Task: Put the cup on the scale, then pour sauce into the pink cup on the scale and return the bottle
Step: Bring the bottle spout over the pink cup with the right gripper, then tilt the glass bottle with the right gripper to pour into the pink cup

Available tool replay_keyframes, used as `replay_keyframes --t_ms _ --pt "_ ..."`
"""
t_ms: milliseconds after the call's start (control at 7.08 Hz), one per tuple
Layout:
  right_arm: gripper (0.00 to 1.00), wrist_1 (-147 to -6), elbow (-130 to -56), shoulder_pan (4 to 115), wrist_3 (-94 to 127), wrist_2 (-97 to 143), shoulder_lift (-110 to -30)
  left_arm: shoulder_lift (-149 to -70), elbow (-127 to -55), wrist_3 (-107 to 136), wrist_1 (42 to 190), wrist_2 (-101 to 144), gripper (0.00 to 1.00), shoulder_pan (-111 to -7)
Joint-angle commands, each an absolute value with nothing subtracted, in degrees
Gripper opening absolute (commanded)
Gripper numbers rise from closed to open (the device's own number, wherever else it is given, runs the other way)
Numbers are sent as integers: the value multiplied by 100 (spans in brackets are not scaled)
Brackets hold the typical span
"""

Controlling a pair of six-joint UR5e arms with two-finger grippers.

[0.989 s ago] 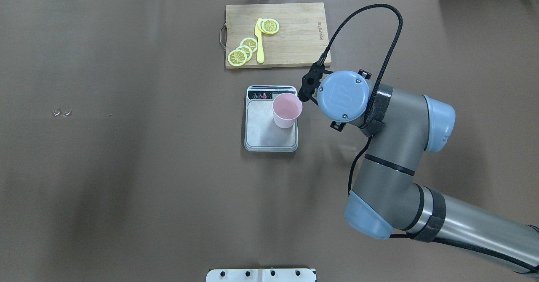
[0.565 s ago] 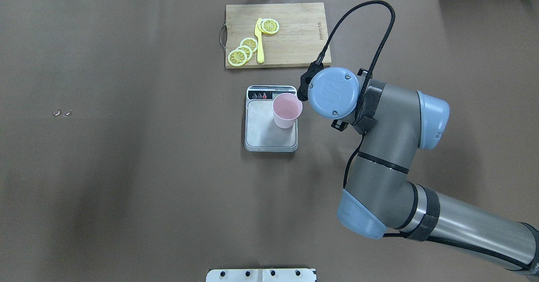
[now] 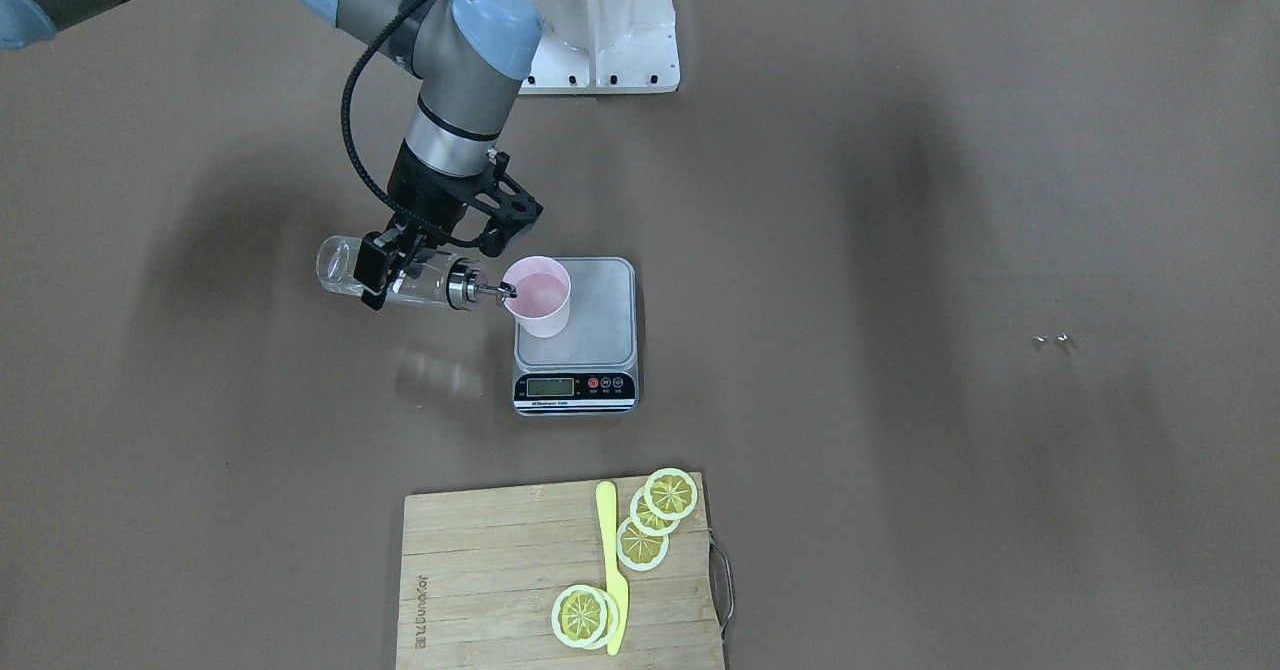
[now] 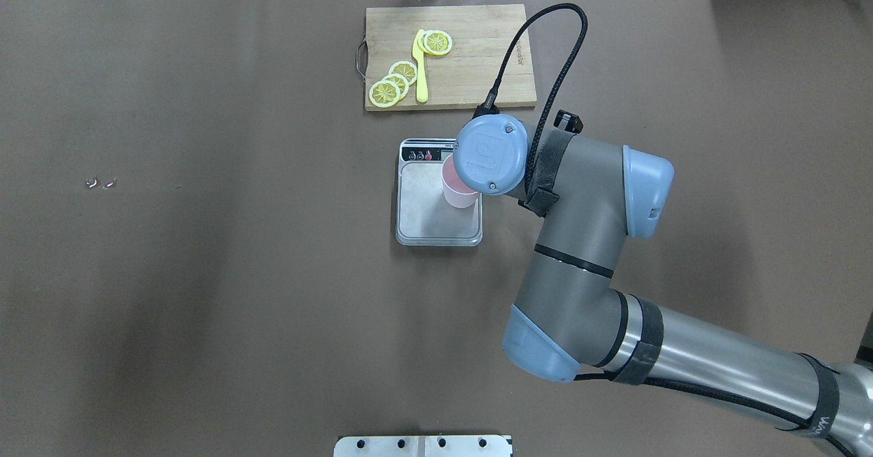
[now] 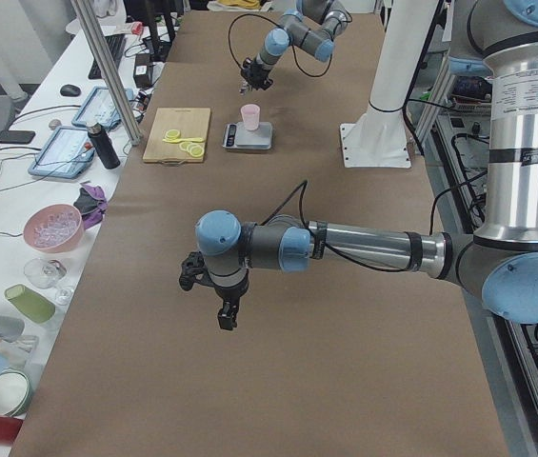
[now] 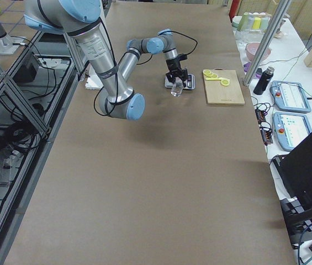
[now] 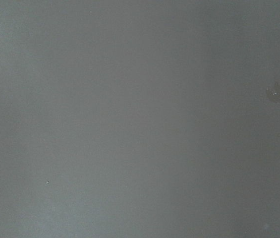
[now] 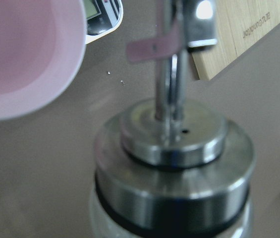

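The pale pink cup [image 3: 541, 300] stands on the scale [image 3: 600, 345], near the platform's edge on my right arm's side. My right gripper [image 3: 385, 272] is shut on the clear glass bottle [image 3: 425, 282] and holds it tipped almost level. The bottle's silver spout [image 3: 492, 292] is by the cup's rim. I cannot make out a stream of sauce. In the overhead view the right wrist hides part of the cup [image 4: 458, 196] on the scale [image 4: 430, 218]. The right wrist view shows the bottle's metal top [image 8: 174, 148] beside the cup [image 8: 21, 59]. My left gripper [image 5: 226, 314] hangs over bare table; I cannot tell its state.
A wooden cutting board [image 4: 477, 54] with lemon slices [image 4: 394, 82] and a yellow knife [image 4: 421, 68] lies just beyond the scale. Two small silver bits [image 4: 100, 183] lie far to the left. The robot's white base plate [image 3: 600, 50] sits at the near edge.
My right arm has moved left towards the cup, and its wrist now covers part of the cup in the overhead view. The cup and the scale have stayed put.
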State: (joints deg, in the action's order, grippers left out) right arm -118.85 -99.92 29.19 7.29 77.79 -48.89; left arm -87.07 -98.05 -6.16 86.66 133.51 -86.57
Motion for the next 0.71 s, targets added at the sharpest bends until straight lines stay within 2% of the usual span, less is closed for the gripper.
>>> replay_keyframes --t_ms 0,565 --pt "35 -12084 -9888 2848 729 7586 -4799 -8710 -9809 -615 8666 13351 99 -8657" --pt "35 -12551 -10010 2629 808 7296 -4728 -8710 -9826 -606 8666 13351 99 -8657"
